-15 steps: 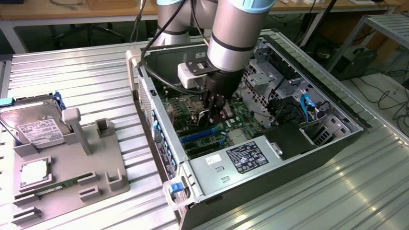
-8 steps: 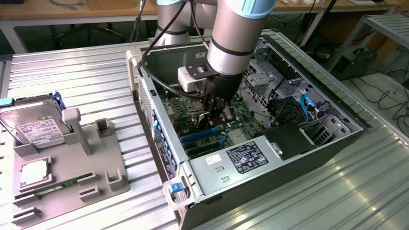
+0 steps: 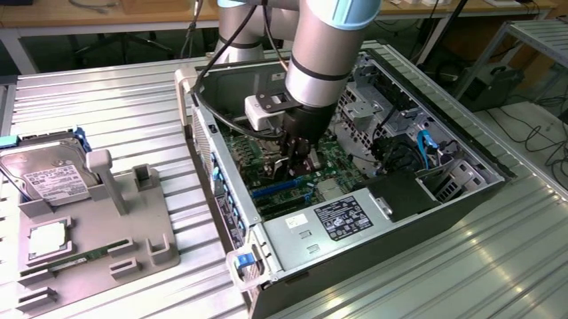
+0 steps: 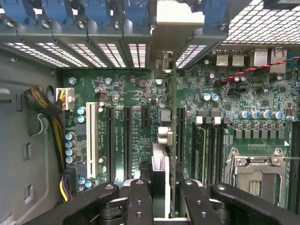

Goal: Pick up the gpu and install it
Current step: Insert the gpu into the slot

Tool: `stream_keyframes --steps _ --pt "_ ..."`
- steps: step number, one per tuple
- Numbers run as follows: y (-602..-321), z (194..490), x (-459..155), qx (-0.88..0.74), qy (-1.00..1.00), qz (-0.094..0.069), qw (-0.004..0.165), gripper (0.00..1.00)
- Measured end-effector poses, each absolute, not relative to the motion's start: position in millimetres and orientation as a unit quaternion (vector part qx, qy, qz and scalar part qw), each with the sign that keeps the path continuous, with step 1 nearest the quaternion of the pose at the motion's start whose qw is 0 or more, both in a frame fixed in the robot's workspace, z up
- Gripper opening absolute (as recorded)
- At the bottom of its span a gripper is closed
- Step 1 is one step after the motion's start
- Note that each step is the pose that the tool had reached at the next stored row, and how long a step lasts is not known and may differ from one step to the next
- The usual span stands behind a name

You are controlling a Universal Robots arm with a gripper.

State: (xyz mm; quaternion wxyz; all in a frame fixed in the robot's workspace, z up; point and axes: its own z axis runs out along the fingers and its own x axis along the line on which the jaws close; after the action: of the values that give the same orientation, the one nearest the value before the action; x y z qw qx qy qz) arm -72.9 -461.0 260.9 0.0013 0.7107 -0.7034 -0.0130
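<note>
Arm's black two-finger gripper [image 3: 299, 161] is down inside the open grey desktop computer case [image 3: 461, 149], low over the green motherboard [image 4: 234, 101]. It is clenched on the gpu [image 4: 169, 140], a thin dark circuit card with a silver metal bracket at its far end. In the wrist view the card runs edge-on away from the camera, pinched between the two black fingers [image 4: 139, 199]. Held on edge like this, its bottom edge can meet a slot square. The silver bracket end sits up at the case's rear wall, among the perforated slot covers [image 4: 101, 51], likely so the bracket lines up with its opening. The card runs between the long black expansion slots [image 4: 127, 140] and the slot just beside it; whether its edge is already seated or only hovering just above is hard to tell.

Outside the case, at the exterior view's left, a grey parts tray [image 3: 133, 242] on the ribbed metal table [image 3: 106, 100] holds a silver boxy hard drive with white label [image 3: 40, 176] and a narrow green memory stick [image 3: 84, 256], both well apart from the gripper.
</note>
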Motion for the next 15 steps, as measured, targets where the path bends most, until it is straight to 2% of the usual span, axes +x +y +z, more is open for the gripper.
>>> stream_keyframes --steps 15 --pt "-461 250 -78 0.704 -0.71 -0.013 0.001 0.28"
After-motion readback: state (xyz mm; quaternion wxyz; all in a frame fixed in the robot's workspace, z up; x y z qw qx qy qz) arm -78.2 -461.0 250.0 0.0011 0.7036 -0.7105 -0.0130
